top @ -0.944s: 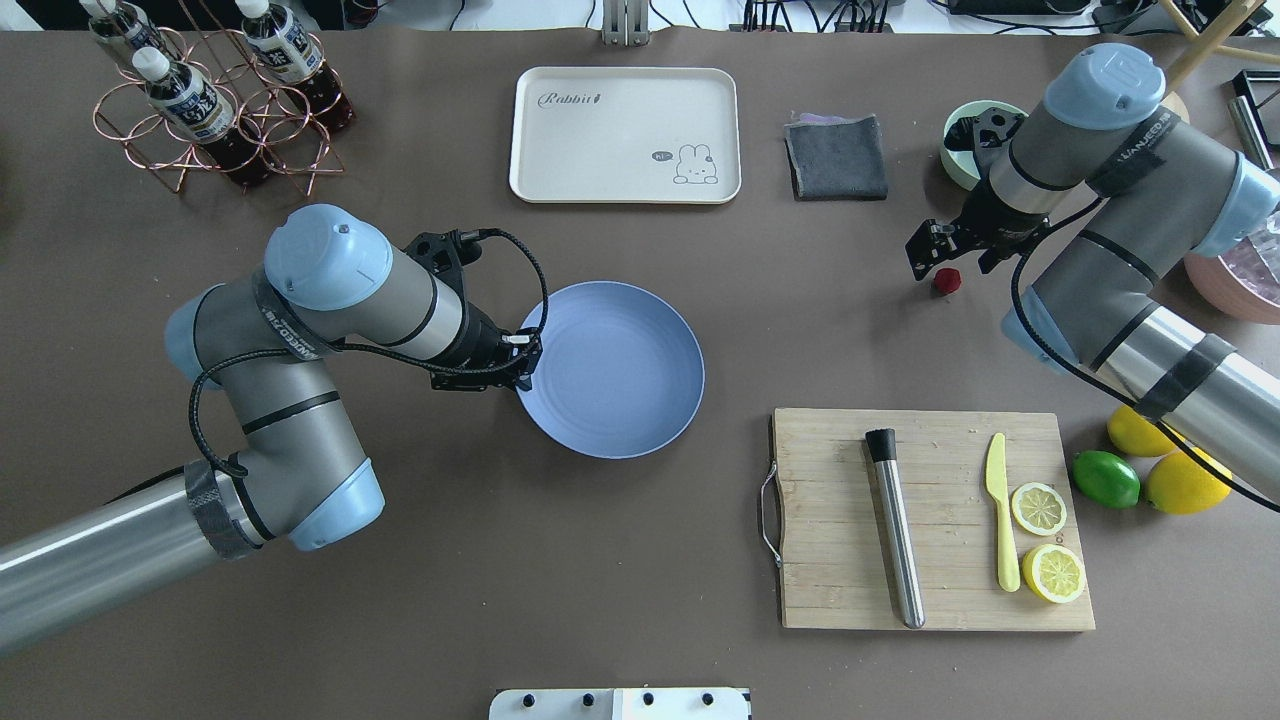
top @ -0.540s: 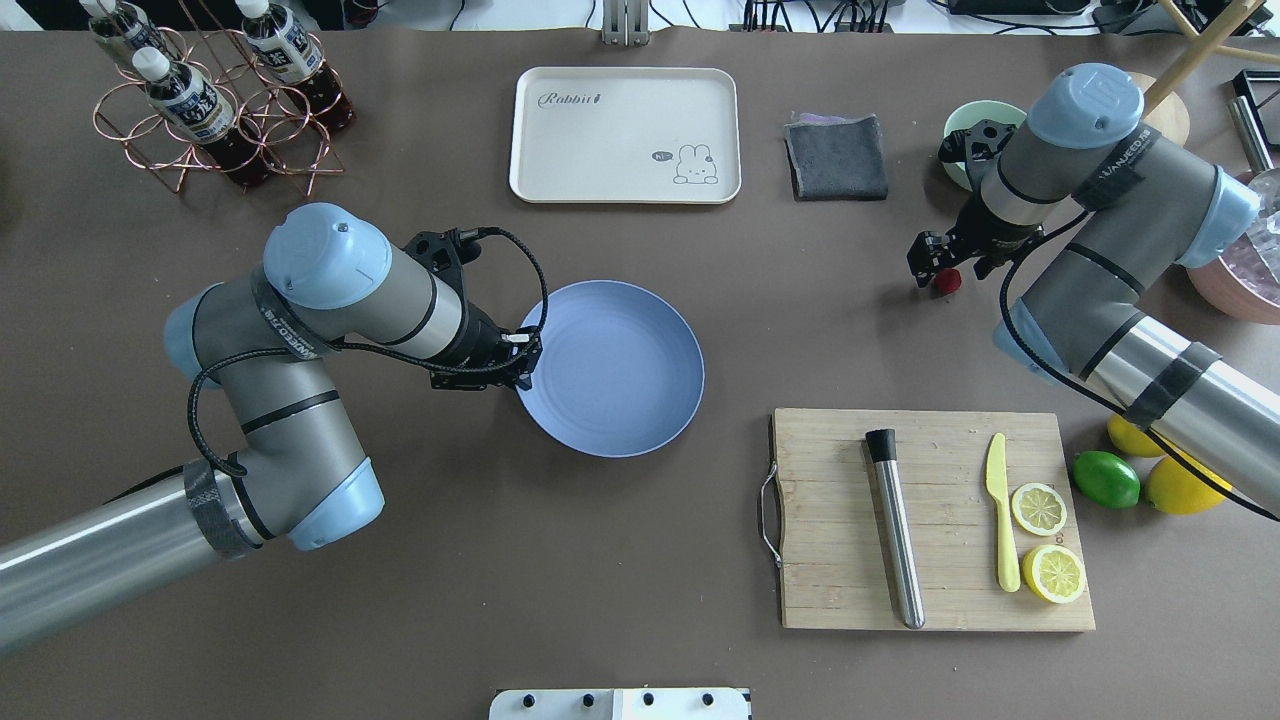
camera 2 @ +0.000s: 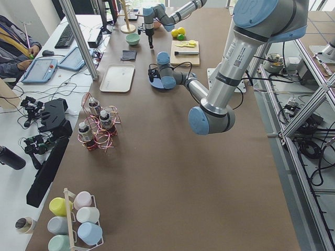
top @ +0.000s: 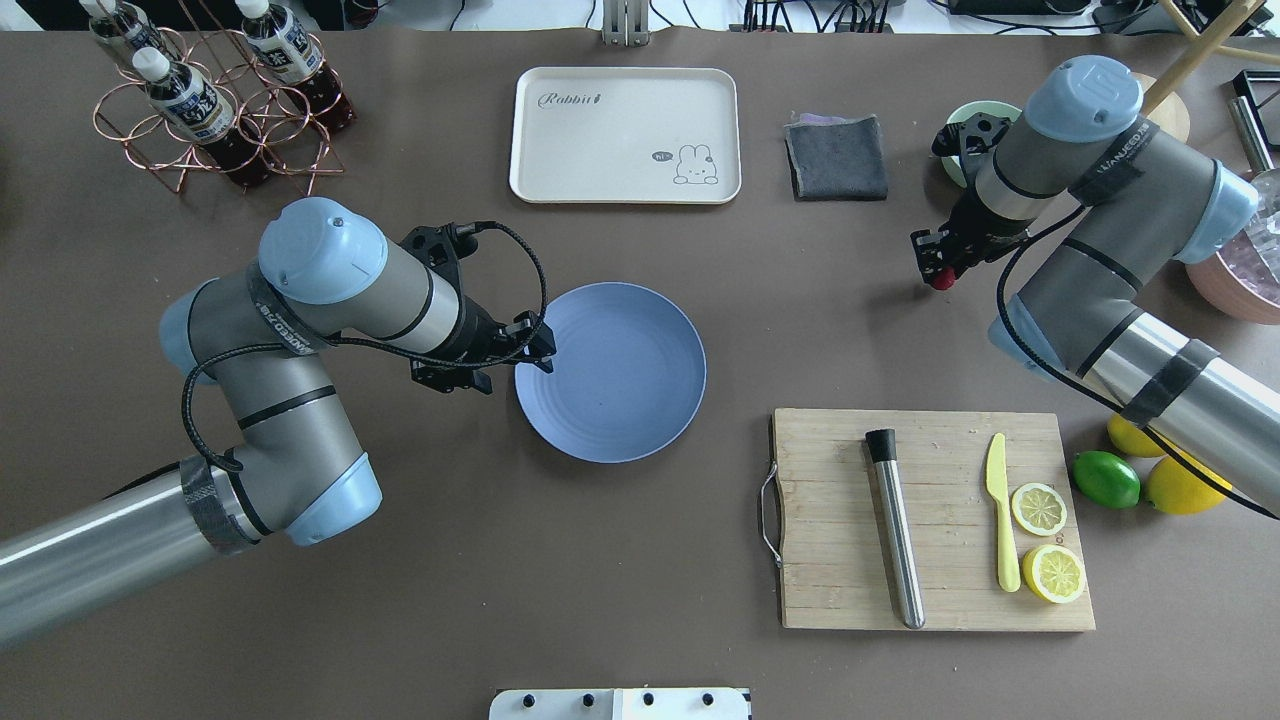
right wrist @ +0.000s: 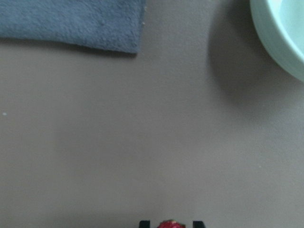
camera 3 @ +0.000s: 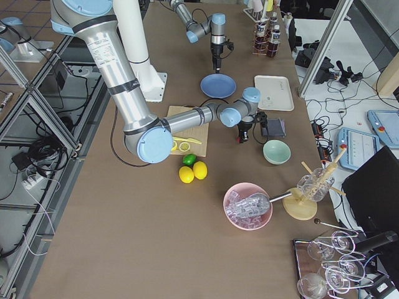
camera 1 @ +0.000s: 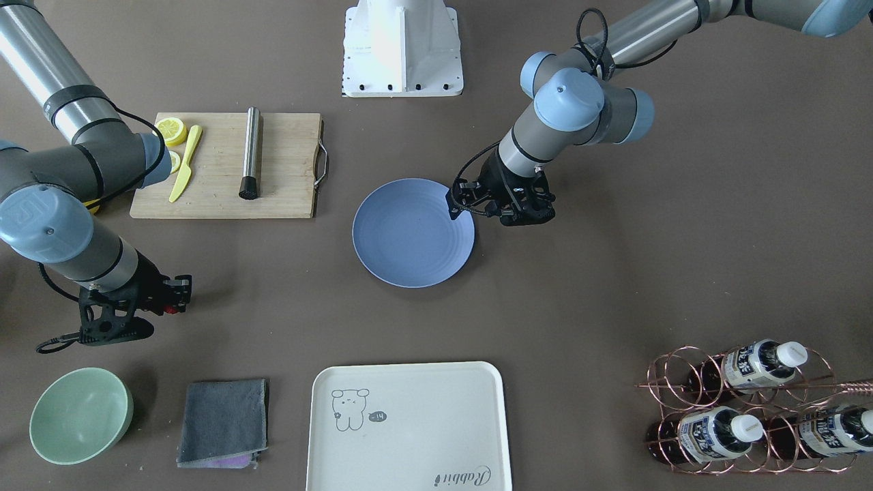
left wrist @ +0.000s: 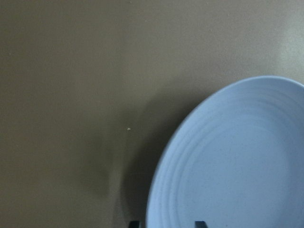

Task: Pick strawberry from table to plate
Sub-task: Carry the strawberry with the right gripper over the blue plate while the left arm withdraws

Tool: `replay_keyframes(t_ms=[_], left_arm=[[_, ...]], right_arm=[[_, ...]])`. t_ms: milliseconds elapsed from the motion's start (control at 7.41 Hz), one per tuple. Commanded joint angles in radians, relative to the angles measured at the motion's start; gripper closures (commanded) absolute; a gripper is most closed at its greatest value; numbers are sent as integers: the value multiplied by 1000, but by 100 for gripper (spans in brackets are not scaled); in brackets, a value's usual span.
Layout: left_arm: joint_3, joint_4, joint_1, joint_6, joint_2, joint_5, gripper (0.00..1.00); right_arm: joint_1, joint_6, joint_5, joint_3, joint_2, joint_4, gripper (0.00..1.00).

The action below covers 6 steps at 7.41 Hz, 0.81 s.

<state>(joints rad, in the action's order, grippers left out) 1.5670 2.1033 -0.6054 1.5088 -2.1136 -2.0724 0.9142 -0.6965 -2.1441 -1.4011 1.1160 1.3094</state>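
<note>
Strawberry (right wrist: 171, 224) lies on the desk (right wrist: 118, 156), directly between the tips of the right claw (top: 934, 272). The jaws have just closed on it from either side, already pinching. It looks light, soft and easily bruised, and rounded enough to squirt free, so a gentle pinch across its widest middle seems best. The plate (top: 620, 380) lies well away from this claw, and the left claw (top: 545, 355) is spread open astride its rim.

One fixed camera looks steeply down on the surface (top: 640, 560) from one long side and another from the opposite side, both taking in the plate (top: 620, 375). Two distant end cameras look along the surface. Each wrist camera stares down from close by.
</note>
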Motion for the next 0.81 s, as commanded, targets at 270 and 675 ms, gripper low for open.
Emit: replay_keyframes(t_ms=[270,675], left_arm=[[22,-3,-139,-88,89,-56,4],[13,-11,-321,-387,200,-175,3]], right_arm=[[-150,-334,36,-148,-221,240,100],[-340,-546,194,-128,-315,219,100]])
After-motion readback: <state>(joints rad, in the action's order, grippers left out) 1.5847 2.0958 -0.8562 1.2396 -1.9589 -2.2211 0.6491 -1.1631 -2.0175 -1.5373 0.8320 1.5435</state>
